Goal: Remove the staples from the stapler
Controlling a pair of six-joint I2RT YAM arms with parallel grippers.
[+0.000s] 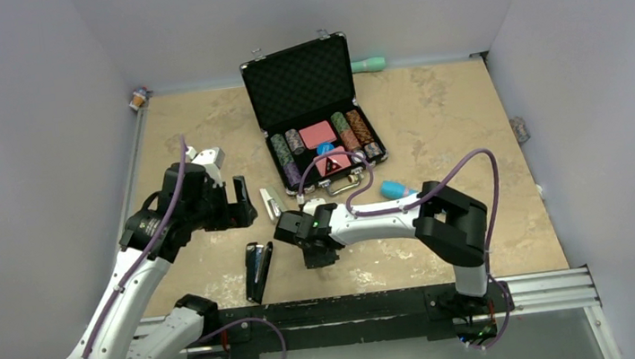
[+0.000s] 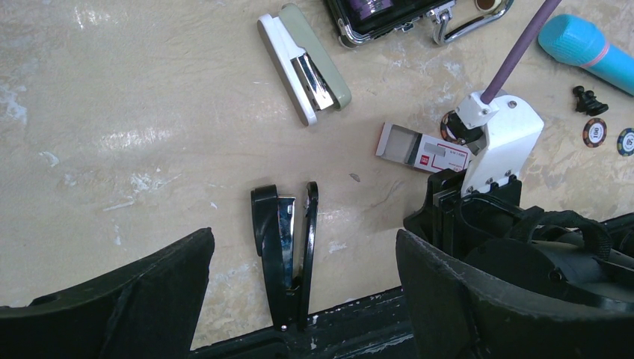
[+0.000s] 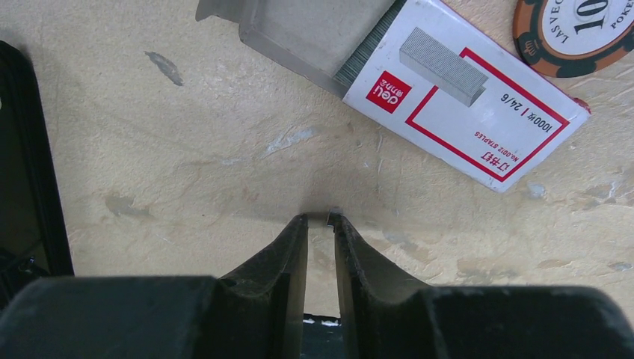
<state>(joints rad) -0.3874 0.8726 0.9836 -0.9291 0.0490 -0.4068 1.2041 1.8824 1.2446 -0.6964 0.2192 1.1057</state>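
The black stapler [image 1: 259,272] lies on the table near the front edge, swung open with its silvery rail [image 2: 287,232] showing. My left gripper [image 1: 236,207] is open and empty, hovering above and behind the stapler; in the left wrist view the stapler sits between its wide-spread fingers [image 2: 172,284]. My right gripper [image 1: 318,253] is just right of the stapler, tips down on the table. Its fingers [image 3: 295,239] are nearly together, with a small silvery piece that looks like staples [image 3: 330,216] at the tips.
A red-and-white staple box [image 3: 463,97], its tray slid out, lies just beyond the right gripper. A green-and-white stapler [image 2: 303,63] lies farther back. An open poker-chip case [image 1: 303,82], loose chips [image 2: 595,133] and a teal tube [image 1: 396,189] lie behind.
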